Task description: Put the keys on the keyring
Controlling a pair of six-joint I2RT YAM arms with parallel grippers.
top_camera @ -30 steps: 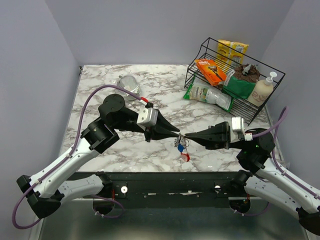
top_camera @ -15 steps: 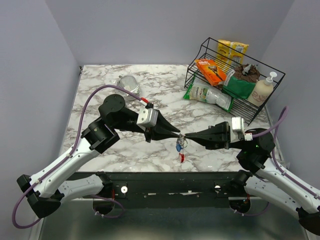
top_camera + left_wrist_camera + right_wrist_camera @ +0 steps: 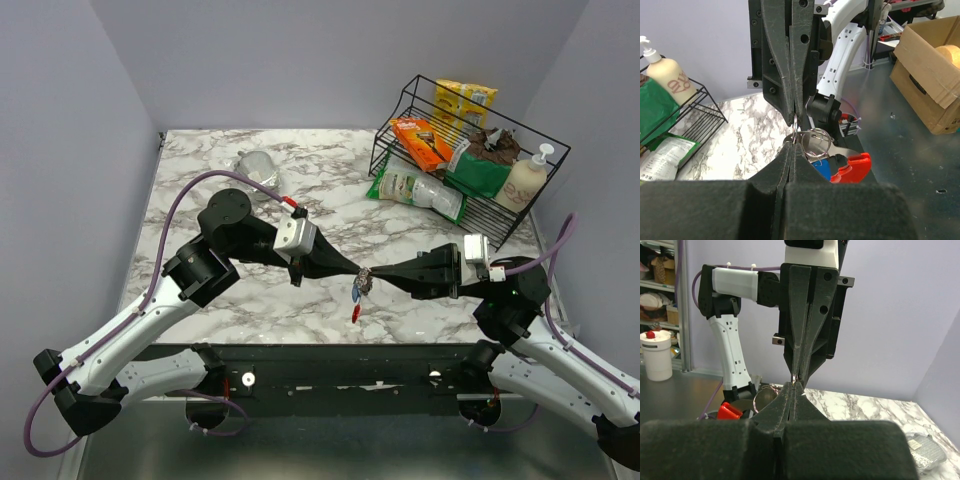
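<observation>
My left gripper [image 3: 356, 270] and right gripper [image 3: 372, 275] meet tip to tip above the front middle of the marble table [image 3: 200, 180]. Both are shut on the thin silver wire of the keyring [image 3: 361, 283], which hangs between them. Its blue tag [image 3: 357, 296] and red tag [image 3: 356, 313] dangle below. In the left wrist view my left gripper [image 3: 793, 146] pinches the wire beside the silver ring [image 3: 815, 140], above the blue tag [image 3: 823, 168] and red tag [image 3: 852, 167]. In the right wrist view my right gripper [image 3: 794, 385] pinches a bright wire end, with the ring [image 3: 763, 394] and red tag [image 3: 729, 411] to its left. I cannot make out the dark keys.
A black wire basket [image 3: 533, 215] at the back right holds snack packets and a soap bottle [image 3: 526, 178]. A crumpled clear plastic item [image 3: 256, 165] lies at the back left. The table's front edge runs just below the hanging tags.
The two gripper tips have closed up around the ring. The hanging tags have swung left and now hang straighter, the red one thinner in view.
</observation>
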